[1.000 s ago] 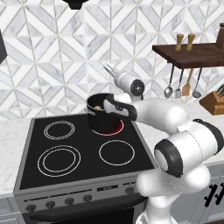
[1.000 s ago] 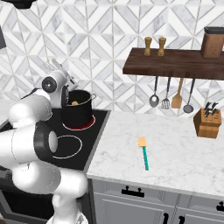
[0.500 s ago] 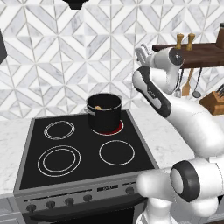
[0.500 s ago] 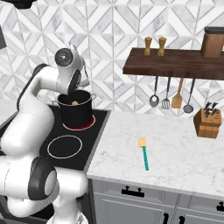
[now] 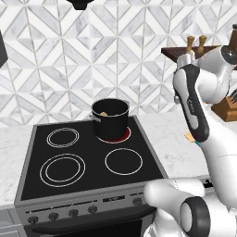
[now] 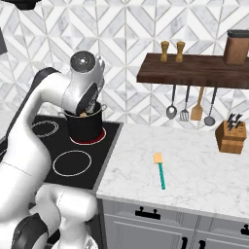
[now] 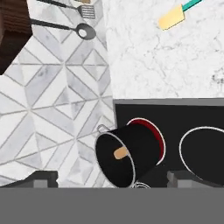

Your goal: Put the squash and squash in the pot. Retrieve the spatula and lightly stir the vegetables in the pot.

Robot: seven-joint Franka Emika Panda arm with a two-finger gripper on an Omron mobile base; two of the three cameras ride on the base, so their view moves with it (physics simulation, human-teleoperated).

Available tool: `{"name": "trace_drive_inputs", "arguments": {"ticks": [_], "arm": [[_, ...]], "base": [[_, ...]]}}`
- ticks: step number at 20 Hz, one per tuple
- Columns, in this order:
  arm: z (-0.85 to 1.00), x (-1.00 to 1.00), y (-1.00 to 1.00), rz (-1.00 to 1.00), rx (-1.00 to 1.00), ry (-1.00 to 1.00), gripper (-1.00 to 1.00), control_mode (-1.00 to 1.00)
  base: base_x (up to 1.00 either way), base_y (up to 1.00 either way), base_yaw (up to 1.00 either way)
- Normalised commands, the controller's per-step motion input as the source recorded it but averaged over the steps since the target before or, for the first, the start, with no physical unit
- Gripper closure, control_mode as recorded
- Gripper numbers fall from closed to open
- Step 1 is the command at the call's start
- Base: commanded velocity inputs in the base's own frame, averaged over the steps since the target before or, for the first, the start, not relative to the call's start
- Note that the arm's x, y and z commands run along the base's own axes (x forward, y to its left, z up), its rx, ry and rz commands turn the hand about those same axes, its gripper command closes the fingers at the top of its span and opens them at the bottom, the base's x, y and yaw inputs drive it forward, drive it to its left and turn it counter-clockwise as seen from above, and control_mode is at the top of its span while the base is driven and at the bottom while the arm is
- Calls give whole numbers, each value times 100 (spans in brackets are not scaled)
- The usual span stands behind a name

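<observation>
The pot (image 5: pixel 110 119) sits on the red back burner with a squash (image 7: pixel 120 152) inside, to the left of the end effector (image 7: pixel 109 178), whose fingers are spread apart and empty. The spatula (image 6: pixel 159 170) lies on the marble surface (image 6: pixel 194 165), well apart from it.

Open marble counter (image 6: pixel 194 160) all around the spatula (image 6: pixel 159 170), nothing beside it. Overhead, shelf (image 6: pixel 194 70) with hanging ladles (image 6: pixel 171 111) and wooden spatula (image 6: pixel 197 111) near the wall. Knife block (image 6: pixel 230 136) far right. Pot (image 6: pixel 85 124) well apart on the stove (image 6: pixel 63 163).
</observation>
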Motion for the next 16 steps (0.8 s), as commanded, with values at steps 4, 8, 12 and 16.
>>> {"name": "trace_drive_inputs", "arguments": {"ticks": [4,8,12,16], "arm": [[-67,-56,-89,-24,49,0,-100,-100],[-17,-9,-86,-30,35,14,-100,-100],[-29,0,-84,-37,27,34,-100,-100],[-55,0,-75,-27,28,35,-100,-100]], "base": [[0,0,0],[0,0,0],[0,0,0],[0,0,0]]}}
